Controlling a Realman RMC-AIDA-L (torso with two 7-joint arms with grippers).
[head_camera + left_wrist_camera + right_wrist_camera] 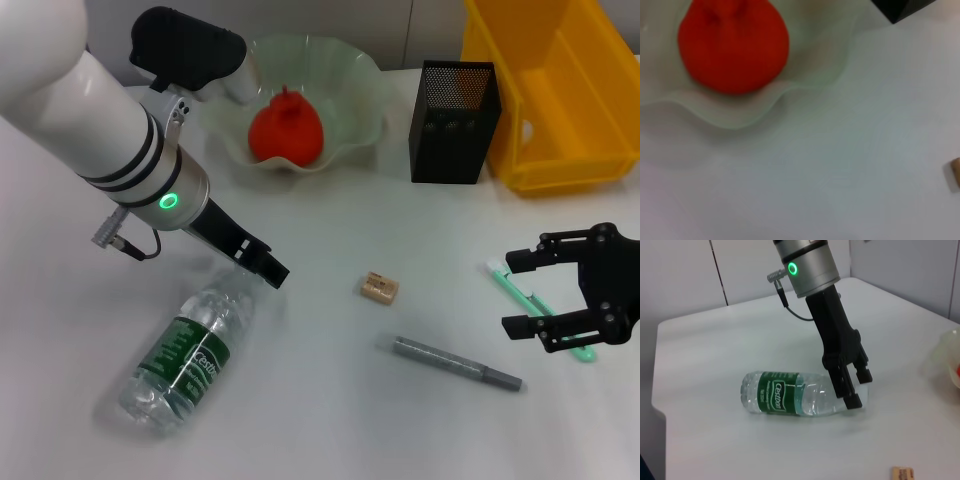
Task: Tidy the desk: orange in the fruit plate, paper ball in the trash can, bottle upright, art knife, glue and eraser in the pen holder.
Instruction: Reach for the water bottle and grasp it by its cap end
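The clear bottle (190, 355) (790, 400) lies on its side at the front left. My left gripper (268, 268) (852, 390) is down at its neck, fingers wide open on either side of the cap end. The orange (286, 130) (732, 45) sits in the pale green fruit plate (350, 80) (740, 117). A tan eraser (379, 288) lies mid-table, with a grey glue stick (455, 363) nearer me. The green art knife (540, 308) lies under my open right gripper (555, 295). The black mesh pen holder (453, 120) stands at the back. The paper ball is out of view.
The yellow trash can (560, 90) stands at the back right beside the pen holder. The white table's edge (660, 405) runs well behind the bottle in the right wrist view. My left arm (120, 140) reaches across the table's left side.
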